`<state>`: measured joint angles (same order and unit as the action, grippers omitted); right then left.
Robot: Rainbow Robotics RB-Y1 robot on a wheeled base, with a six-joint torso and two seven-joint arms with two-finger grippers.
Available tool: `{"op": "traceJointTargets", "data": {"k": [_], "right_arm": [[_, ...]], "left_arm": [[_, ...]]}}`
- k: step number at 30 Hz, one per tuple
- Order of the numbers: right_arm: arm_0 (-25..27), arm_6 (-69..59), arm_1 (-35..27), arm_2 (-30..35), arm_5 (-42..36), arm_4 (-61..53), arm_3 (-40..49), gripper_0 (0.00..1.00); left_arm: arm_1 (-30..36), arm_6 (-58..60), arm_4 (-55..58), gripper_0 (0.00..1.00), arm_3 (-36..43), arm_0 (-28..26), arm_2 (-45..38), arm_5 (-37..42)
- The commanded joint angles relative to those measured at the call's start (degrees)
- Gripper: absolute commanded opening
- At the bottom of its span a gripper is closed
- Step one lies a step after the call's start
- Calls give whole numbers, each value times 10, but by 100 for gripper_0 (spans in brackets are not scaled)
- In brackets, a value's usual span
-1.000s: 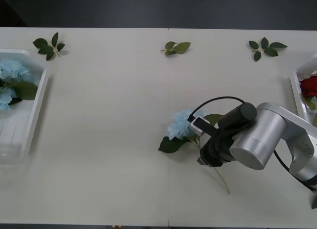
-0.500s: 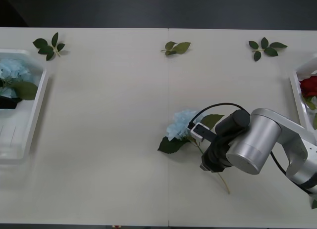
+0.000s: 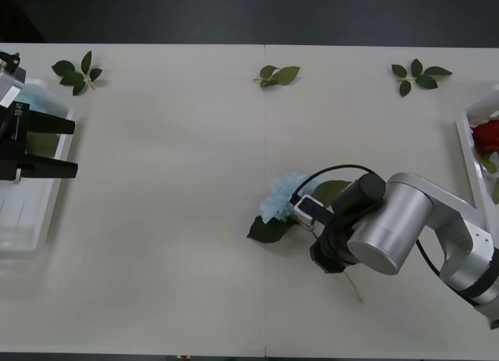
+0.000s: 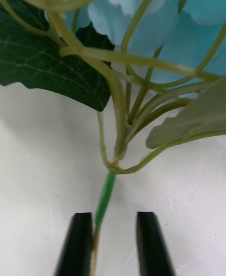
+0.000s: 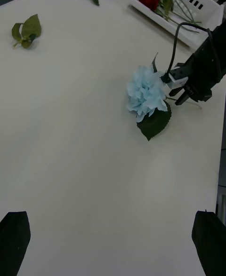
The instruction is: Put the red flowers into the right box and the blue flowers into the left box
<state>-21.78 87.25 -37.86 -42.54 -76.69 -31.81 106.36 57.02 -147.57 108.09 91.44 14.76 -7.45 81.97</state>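
While the right gripper sits low over the middle of the white table, its black jaws stand parted on either side of a blue flower's stem, one finger touching it and the other just apart from it. That flower lies on its side on the table, well apart from both boxes, its pale head pointing toward the left box and its dark leaf spread beside it. At the table's left edge the left gripper hovers above the left box with its jaws wide open. Red flowers lie in the right box at the far right edge. Three loose leaf sprigs rest along the far side of the table.
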Motion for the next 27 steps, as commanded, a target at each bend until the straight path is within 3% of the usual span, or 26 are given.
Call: {"op": "traceJointTargets", "data": {"k": [1, 11, 22, 27], "right_arm": [[-6, -17, 9, 7, 5, -4, 2, 0], [-9, -6, -20, 40, 46, -79, 2, 0], [-20, 134, -57, 203, 166, -498, -30, 0], [-41, 199, -49, 214, 231, -621, -50, 0]], "left_arm": [[19, -74, 12, 100, 8, 20, -8, -2], [19, -74, 31, 100, 9, 43, 18, 13], [18, -74, 63, 100, 13, 49, 43, 11], [18, -74, 62, 100, 13, 49, 43, 12]]}}
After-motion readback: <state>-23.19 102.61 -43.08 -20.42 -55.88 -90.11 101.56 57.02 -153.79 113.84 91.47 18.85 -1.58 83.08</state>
